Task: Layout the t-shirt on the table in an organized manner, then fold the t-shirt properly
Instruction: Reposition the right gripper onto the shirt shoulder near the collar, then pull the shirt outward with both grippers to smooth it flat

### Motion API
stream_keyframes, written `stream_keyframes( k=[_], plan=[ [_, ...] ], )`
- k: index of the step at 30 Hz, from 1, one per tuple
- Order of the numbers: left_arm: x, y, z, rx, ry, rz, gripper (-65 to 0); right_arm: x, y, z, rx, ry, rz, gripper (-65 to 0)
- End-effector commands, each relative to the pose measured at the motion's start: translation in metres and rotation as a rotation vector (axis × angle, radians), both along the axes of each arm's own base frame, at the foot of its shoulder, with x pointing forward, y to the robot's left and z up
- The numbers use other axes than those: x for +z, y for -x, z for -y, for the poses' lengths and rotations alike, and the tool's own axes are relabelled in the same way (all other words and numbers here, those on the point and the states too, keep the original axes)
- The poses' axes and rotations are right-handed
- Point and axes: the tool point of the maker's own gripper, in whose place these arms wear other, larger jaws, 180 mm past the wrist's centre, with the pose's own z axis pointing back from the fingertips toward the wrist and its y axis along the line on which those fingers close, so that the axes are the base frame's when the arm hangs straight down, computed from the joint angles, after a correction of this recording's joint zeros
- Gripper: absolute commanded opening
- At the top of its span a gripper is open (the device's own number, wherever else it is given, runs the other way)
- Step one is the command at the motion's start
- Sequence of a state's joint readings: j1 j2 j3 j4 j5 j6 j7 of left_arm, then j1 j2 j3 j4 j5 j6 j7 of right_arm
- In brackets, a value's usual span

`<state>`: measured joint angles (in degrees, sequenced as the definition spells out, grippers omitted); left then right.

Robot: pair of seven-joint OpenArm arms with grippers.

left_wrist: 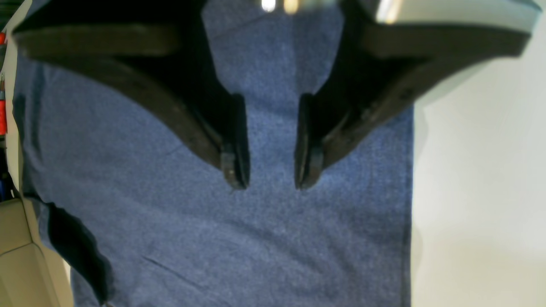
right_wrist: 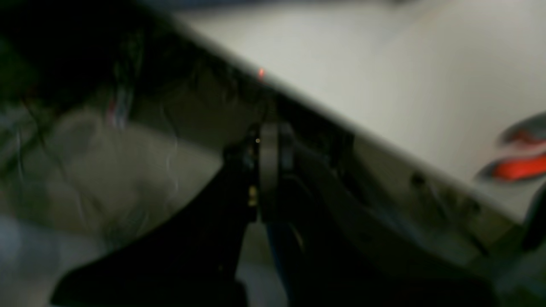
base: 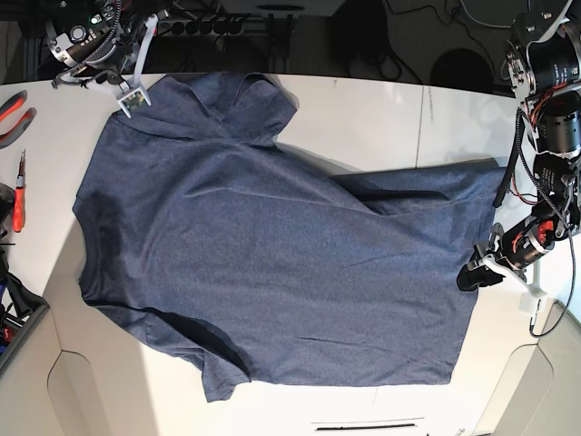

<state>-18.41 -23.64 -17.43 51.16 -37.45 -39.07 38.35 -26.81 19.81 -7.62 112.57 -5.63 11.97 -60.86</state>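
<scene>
Left gripper: the black two-fingered left gripper [left_wrist: 271, 185] hung just above the cloth, its jaws standing apart with only blue fabric between them; it held nothing.
Left arm: in the base view it stood at the right side of the table, with the gripper [base: 474, 275] at the shirt's right edge.
T-shirt: the large short-sleeved t-shirt of dark heathered navy-blue fabric [base: 272, 263] lay spread over the middle of the table, mostly flat, with some soft creases and a folded-over part near its upper right. No lettering showed on the upward side.
Table: the broad flat white tabletop [base: 363, 113] carried the whole shirt, bare white around it.
Red-handled tools: some red-handled tools [base: 16, 195] lay at the left edge, apart from the shirt.
Right gripper: the black right gripper [right_wrist: 266, 132] was over the table at the far left corner, fingers pressed together and holding nothing; the picture there was blurred.
</scene>
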Motion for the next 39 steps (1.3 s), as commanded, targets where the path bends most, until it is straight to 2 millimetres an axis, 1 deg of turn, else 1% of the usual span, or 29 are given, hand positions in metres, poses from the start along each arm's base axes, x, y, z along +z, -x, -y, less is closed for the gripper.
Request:
stream_keyframes(
  k=[1,4,6,7,8,11,14,18,20,22,26,29,33,36,39],
  plan=[
    [0.022,-0.013,-0.006,0.0,-0.005,0.068,-43.5,0.015,-0.019,-0.008,0.007,-0.037,0.1,-65.0],
    [0.023,-0.013,-0.006,0.0,-0.004,0.068,-43.5,0.046,-0.062,-0.028,0.023,-0.134,0.333,-65.0],
    [0.023,-0.013,-0.007,0.0,-0.004,0.068,-43.5,0.055,-0.084,-0.034,0.024,-0.163,0.408,-65.0],
    [0.023,-0.013,-0.007,0.0,-0.004,0.068,-43.5,0.054,-0.092,-0.035,0.016,-0.17,0.416,-65.0],
    [0.023,-0.013,-0.007,0.0,-0.004,0.068,-43.5,0.05,-0.098,-0.035,0.003,-0.179,0.41,-65.0],
    [0.022,-0.013,-0.007,0.0,-0.005,0.068,-43.5,0.021,-0.103,-0.032,-0.046,-0.195,0.34,-65.0],
    [0.022,-0.013,-0.007,0.0,-0.005,0.068,-43.5,-0.005,-0.092,-0.03,-0.055,-0.188,0.251,-65.0],
    [0.022,-0.013,-0.007,-0.001,-0.008,0.066,-43.5,-0.016,-0.073,-0.033,-0.02,-0.188,0.167,-65.0],
    [0.022,-0.013,-0.007,-0.001,-0.009,0.065,-43.5,-0.022,-0.061,-0.029,-0.012,-0.173,0.133,-65.0],
    [0.022,-0.013,-0.007,-0.001,-0.01,0.065,-43.5,-0.029,-0.047,-0.02,-0.012,-0.15,0.093,-65.0],
    [0.021,-0.012,-0.007,-0.002,-0.011,0.062,-43.5,-0.045,-0.02,0.009,-0.017,-0.067,-0.019,-65.0],
    [0.016,-0.008,-0.007,-0.003,-0.014,0.051,-43.5,-0.047,-0.009,0.029,-0.015,0.002,-0.077,-65.0],
    [0.007,0.001,-0.007,-0.004,-0.015,0.026,-43.5,-0.042,-0.007,0.056,0.004,0.099,-0.1,-65.0],
    [-0.003,0.011,-0.008,-0.007,-0.023,-0.002,-43.5,-0.039,-0.003,0.068,0.054,0.134,-0.141,-65.0],
    [-0.01,0.017,-0.008,-0.01,-0.031,-0.022,-43.5,-0.038,-0.001,0.074,0.071,0.151,-0.159,-65.0]
  ],
)
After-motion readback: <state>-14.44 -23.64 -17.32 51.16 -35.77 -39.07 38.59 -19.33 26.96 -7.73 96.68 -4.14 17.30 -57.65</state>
